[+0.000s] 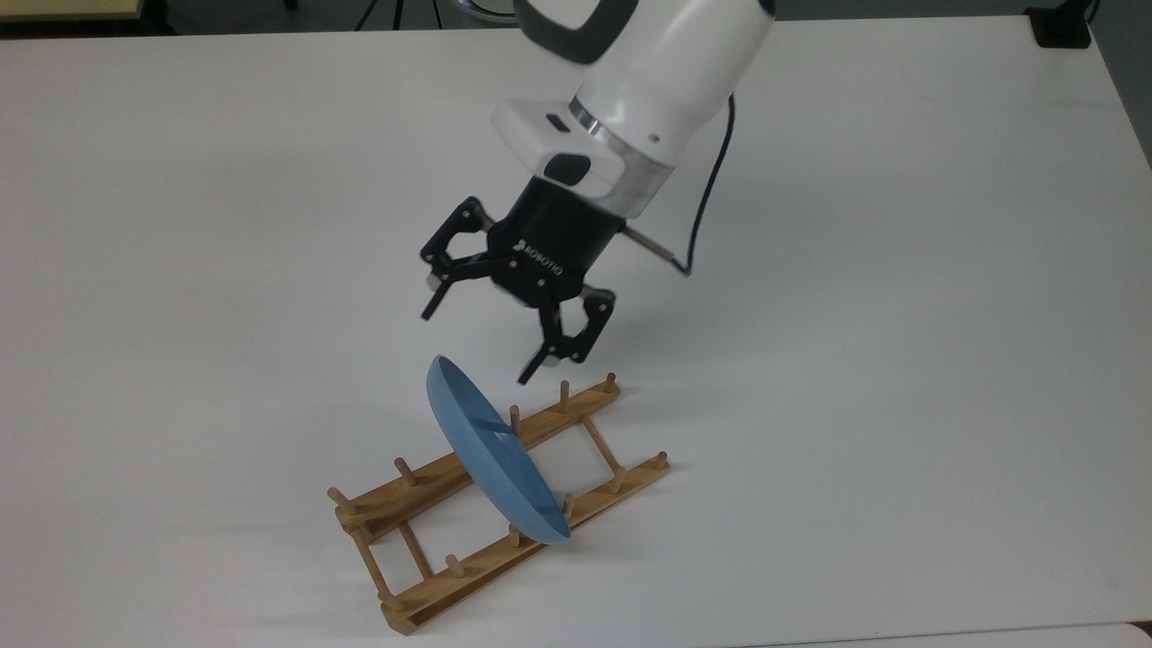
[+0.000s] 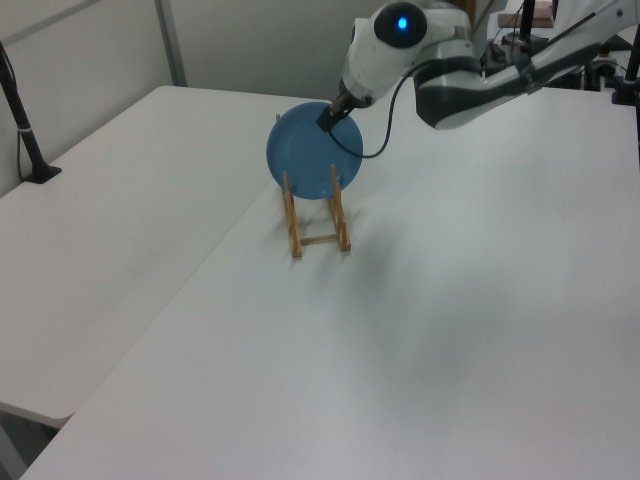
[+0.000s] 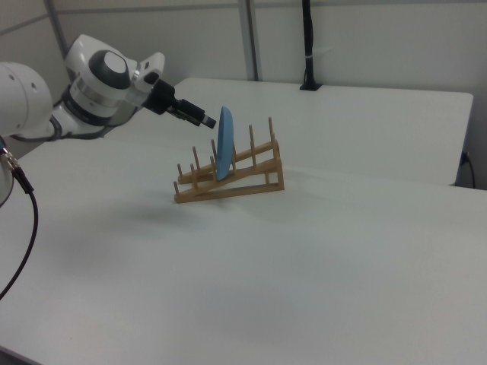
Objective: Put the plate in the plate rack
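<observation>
White table [image 1: 900,360] stretches across all we see, bare apart from the things near its middle. Above it reaches the white arm [image 1: 648,81], angled down toward the rack. Next in size, we find the rack [image 1: 423,481], light-brown wood, lying flat with its short pegs upright. On it stands the plate [image 1: 490,454], glossy light blue, set on edge between the pegs and leaning toward the top view's left. Smallest, the black gripper [image 1: 477,346] hangs just above the plate's upper rim, apart from it; its jaws are spread wide and hold nothing.
</observation>
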